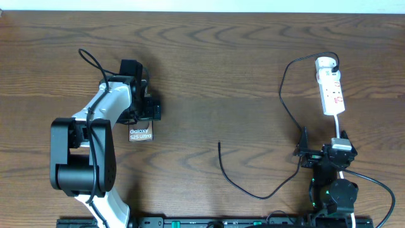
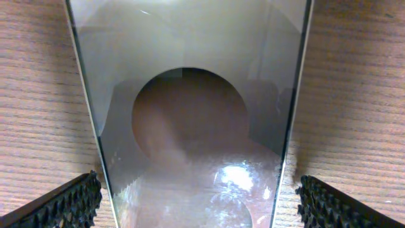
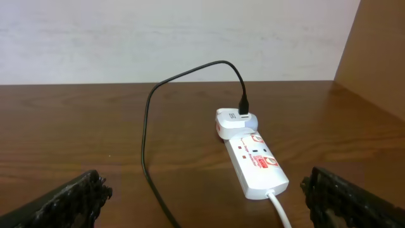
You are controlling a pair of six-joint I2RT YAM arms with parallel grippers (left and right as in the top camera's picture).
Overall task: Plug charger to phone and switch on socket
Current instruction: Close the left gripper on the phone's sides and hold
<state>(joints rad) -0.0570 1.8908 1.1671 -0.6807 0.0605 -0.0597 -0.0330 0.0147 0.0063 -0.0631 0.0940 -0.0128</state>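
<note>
The phone [image 1: 140, 133] lies on the wooden table at the left, its white lettering showing below my left gripper [image 1: 140, 120]. In the left wrist view the phone's glossy face [image 2: 190, 126] fills the middle. My left gripper [image 2: 199, 206] is open and straddles it, with bare wood between each finger and the phone's edges. The white socket [image 1: 330, 88] lies at the far right. The charger [image 1: 259, 196] is plugged in at its far end and trails to a free end near the table's middle. My right gripper [image 1: 321, 144] stands open just before the socket [image 3: 253, 161], holding nothing.
The socket's white cord [image 3: 278, 209] runs back between my right gripper's fingers [image 3: 69, 199], and the charger cable [image 3: 147, 145] passes just outside the left one. A pale wall lies beyond the table's far edge [image 1: 202, 14], and a brown panel [image 3: 380, 50] rises at the right.
</note>
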